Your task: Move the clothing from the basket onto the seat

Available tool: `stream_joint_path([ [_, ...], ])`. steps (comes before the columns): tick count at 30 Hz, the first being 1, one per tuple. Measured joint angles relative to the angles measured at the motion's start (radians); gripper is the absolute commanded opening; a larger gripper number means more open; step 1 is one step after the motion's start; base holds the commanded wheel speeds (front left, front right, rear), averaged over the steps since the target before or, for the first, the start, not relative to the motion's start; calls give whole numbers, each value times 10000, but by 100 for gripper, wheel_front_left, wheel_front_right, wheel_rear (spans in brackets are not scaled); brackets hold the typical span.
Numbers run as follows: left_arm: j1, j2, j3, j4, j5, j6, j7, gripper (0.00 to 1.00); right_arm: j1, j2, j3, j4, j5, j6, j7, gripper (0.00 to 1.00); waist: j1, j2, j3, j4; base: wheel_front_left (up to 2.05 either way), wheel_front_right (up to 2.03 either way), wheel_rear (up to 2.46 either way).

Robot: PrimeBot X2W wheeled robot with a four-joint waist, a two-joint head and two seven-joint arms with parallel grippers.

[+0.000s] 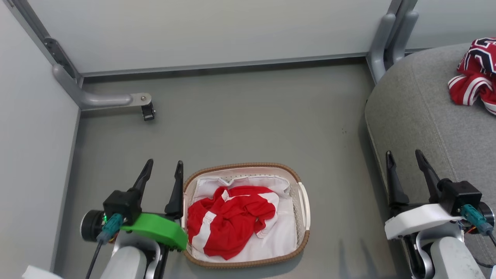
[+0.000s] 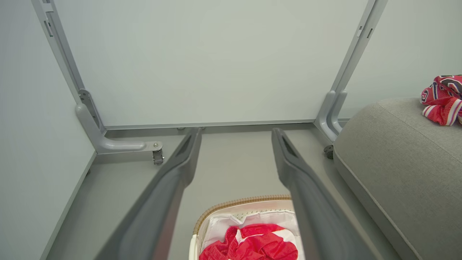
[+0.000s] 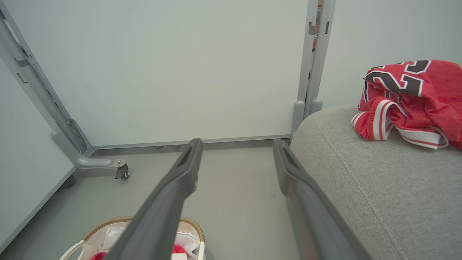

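A crumpled red garment with white stripes (image 1: 228,223) lies in the small oval basket (image 1: 304,201) on the floor, over its white liner. A second red garment, the jersey with black lettering (image 1: 476,71), rests on the grey seat (image 1: 418,116) at the right; the right wrist view has it too (image 3: 411,97). My left gripper (image 1: 162,168) hovers open just left of the basket's rim, nothing between its fingers. My right gripper (image 1: 405,159) stands open over the seat's front edge, also empty. The left wrist view looks past the basket's far end (image 2: 242,202) and the red garment (image 2: 252,245).
Pale partition panels close off the back and left. A grey metal foot with a small caster (image 1: 147,110) juts out at the back left, and another upright post (image 1: 381,42) stands beside the seat. Bare grey floor (image 1: 252,124) lies between basket and panels.
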Motion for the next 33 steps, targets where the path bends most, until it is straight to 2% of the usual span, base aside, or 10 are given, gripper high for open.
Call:
stream_joint_path([
  [4, -1059, -96, -696, 629, 387, -219, 355, 100, -469, -2, -36, -334, -69, 0, 0, 100, 0, 0, 592, -86, 0, 0, 0],
  [12, -2968, -140, -2238, 2963, 1074, -522, 1158, 100, -1551, -4, 282, -719, 50, 0, 0, 100, 1, 0, 2186, -425, 0, 0, 0],
  [22, -4772, 278, -3687, 5937, 1779, -579, 2217, 100, -2574, -10, 748, -1129, 535, 2, 0, 100, 2, 0, 4238, -1074, 0, 0, 0],
  [33, -6133, 593, -4849, 7522, 2188, -581, 2571, 100, -3145, -10, 1133, -1388, 978, 0, 0, 100, 2, 0, 5967, -1870, 0, 0, 0],
])
